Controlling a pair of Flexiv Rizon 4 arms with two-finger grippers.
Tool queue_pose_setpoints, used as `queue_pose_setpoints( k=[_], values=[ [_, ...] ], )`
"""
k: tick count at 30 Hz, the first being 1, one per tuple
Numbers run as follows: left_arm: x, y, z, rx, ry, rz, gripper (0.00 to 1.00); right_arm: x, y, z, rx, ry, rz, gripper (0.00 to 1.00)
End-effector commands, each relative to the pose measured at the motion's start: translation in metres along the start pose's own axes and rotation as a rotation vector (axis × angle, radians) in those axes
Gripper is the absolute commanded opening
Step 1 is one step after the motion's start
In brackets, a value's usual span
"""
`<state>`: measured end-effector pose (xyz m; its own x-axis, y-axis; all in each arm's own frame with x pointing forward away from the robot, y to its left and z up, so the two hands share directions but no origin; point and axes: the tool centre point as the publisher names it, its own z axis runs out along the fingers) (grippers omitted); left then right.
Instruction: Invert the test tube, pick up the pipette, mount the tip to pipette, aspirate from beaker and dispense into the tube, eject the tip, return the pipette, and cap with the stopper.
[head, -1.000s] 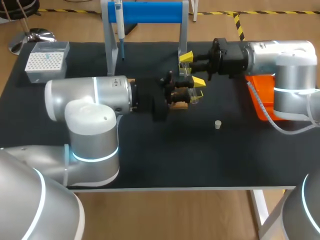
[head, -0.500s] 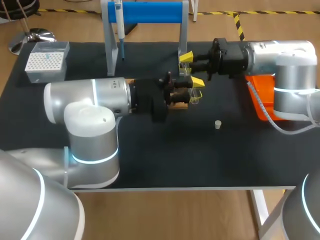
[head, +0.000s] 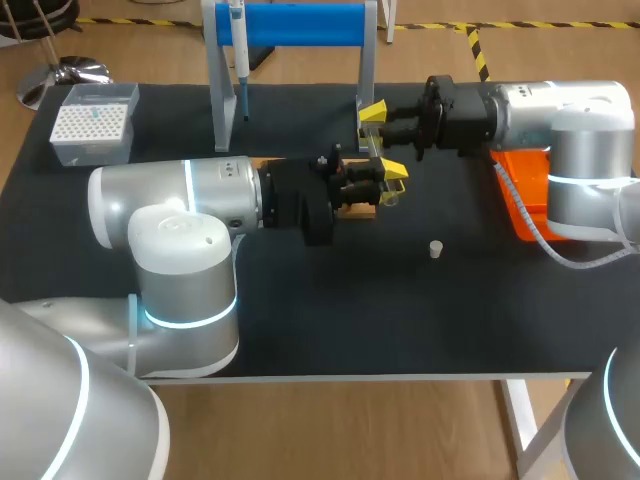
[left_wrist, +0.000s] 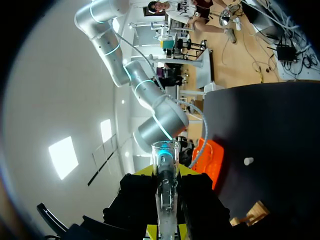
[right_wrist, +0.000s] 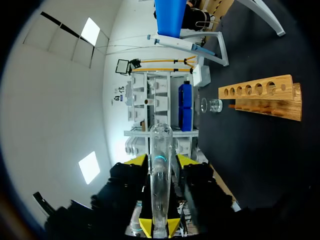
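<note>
– Test tube (right_wrist: 161, 150): who has it?
– The left gripper. Left gripper (left_wrist: 165, 226) pinches it between its fingers; right gripper (right_wrist: 160, 220) is opening to let go. If we pull apart before the right one is clear, glass may snap.

Table (head: 300, 330): black matte top with a pale edge strip along the near side and one white leg (head: 520, 425) showing under the near right corner. Floor (head: 330, 430): brown, wood-toned, on all sides of the table. Yellow-and-black tape (head: 478, 50) ran across it at far right. Chrome chair base (head: 68, 72) stood at far left. Room surfaces overhead were pale grey, with bright square light panels (left_wrist: 63, 157) (wrist views only).
</note>
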<state>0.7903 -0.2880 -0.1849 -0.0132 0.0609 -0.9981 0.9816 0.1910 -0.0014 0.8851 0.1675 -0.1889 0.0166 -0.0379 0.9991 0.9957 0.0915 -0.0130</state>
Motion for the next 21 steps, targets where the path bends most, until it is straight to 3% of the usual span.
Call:
queue_pose_setpoints(
  k=[1, 9, 17, 21],
  values=[
    [0.0, 0.0, 0.002, -0.003, -0.001, 0.0, 0.0, 0.0, -0.001, 0.0, -0.001, -0.002, -0.001, 1.0],
    [0.0, 0.0, 0.002, -0.003, -0.001, 0.0, 0.0, 0.0, -0.001, 0.0, -0.001, -0.002, -0.001, 1.0],
    [0.0, 0.0, 0.002, -0.003, -0.001, 0.0, 0.0, 0.009, -0.015, -0.035, -0.062, -0.161, -0.245, 1.0],
    [0.0, 0.0, 0.002, -0.003, -0.001, 0.0, 0.0, 0.013, -0.02, -0.054, -0.075, -0.173, -0.347, 1.0]
  ],
)
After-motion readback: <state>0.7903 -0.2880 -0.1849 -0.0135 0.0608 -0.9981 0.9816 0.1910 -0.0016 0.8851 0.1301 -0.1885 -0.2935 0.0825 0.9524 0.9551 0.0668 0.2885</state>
